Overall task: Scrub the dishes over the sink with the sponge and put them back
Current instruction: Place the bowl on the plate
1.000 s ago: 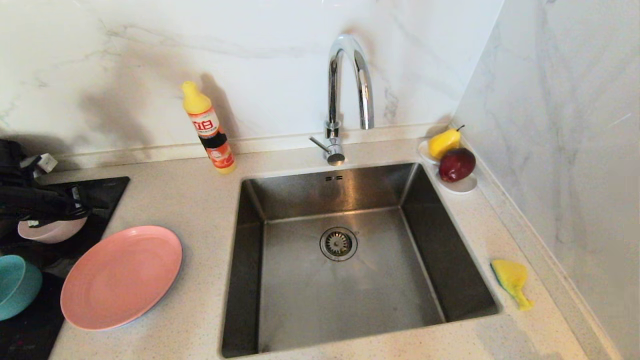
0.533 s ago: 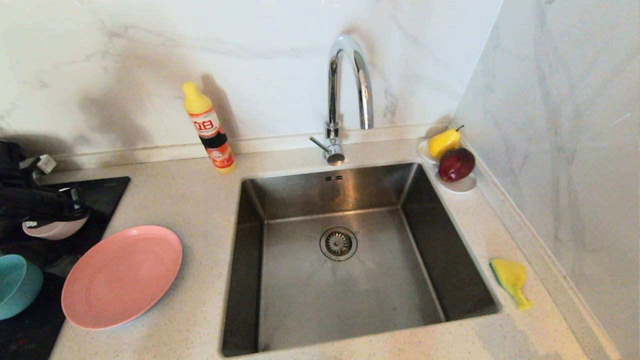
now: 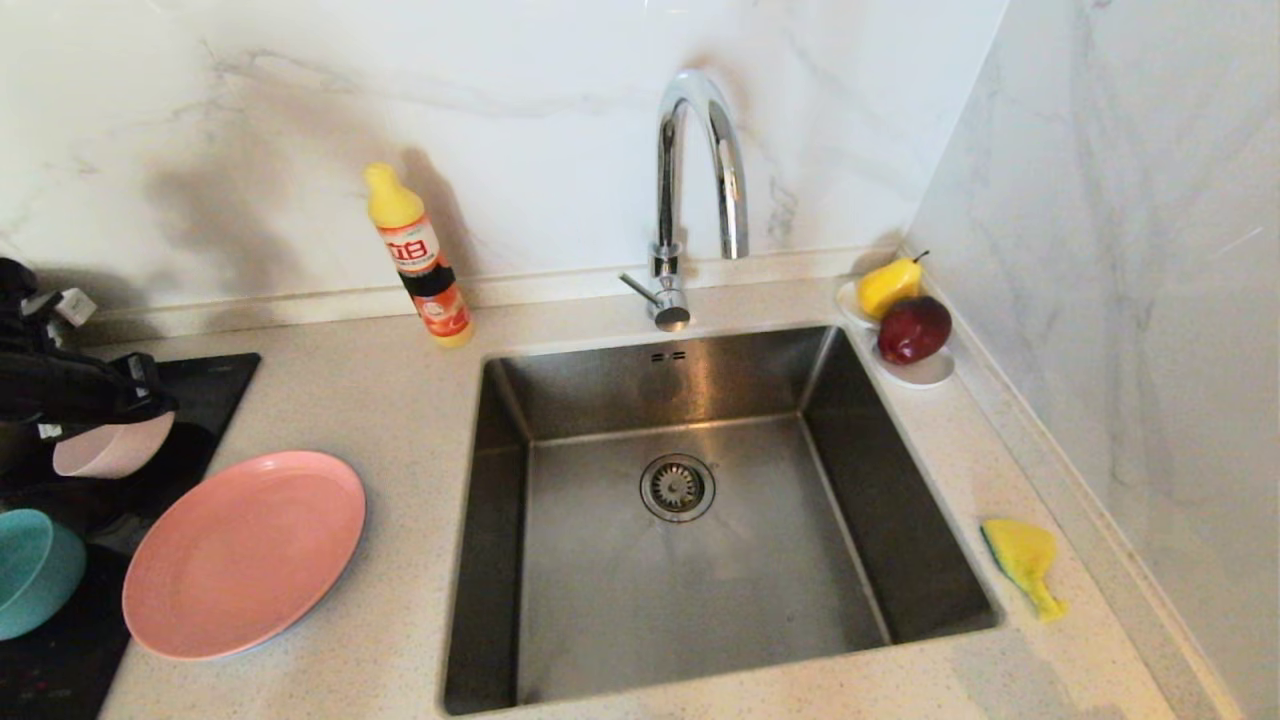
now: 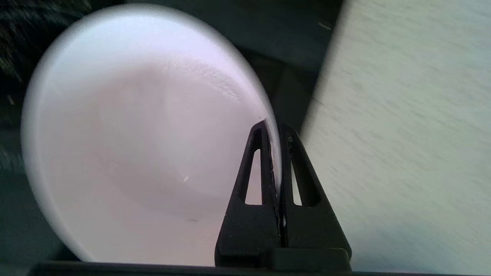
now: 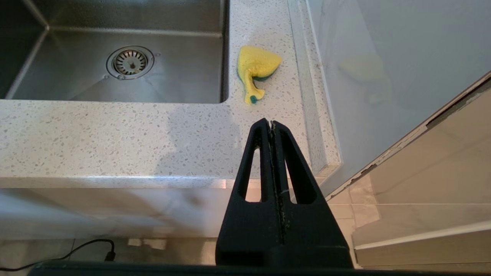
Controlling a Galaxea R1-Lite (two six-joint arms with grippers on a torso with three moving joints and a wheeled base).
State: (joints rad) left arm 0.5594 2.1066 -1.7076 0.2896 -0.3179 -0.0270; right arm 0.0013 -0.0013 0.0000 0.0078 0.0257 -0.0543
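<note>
Moved: pink bowl (image 3: pixel 112 447) now hangs higher than a second ago, tilted, clear of the black hob (image 3: pixel 205 385); left gripper (image 3: pixel 140 405) has risen with it.
Head view, left: left gripper pinches the pink bowl's rim at the far left. Teal bowl (image 3: pixel 35 570) sits on the hob below; salmon plate (image 3: pixel 245 553) lies beside it on the counter (image 3: pixel 400 420), its edge over the hob.
Head view, right: sink (image 3: pixel 675 575) is empty. Sponge (image 3: pixel 1022 558) lies crumpled on the counter by the sink's right edge, untouched.
Left wrist view: fingers (image 4: pixel 264 161) are pressed onto the bowl's (image 4: pixel 145 145) thin wall, one inside, one outside.
Right wrist view: right gripper (image 5: pixel 271 126) is parked above the counter's front edge, claw pressed together, empty; sponge (image 5: pixel 256 69) lies ahead of it.
Progress: early. One dish is picked up; nothing looks scrubbed. No blue plate is in view.
Surroundings: soap bottle (image 3: pixel 418 260) and tap (image 3: pixel 700 180) stand behind the sink; pear (image 3: pixel 888 285) and apple (image 3: pixel 913 328) sit on a saucer (image 3: pixel 925 372) in the right corner.
In the way: nothing lies between bowl and sink except the salmon plate below the likely path.
</note>
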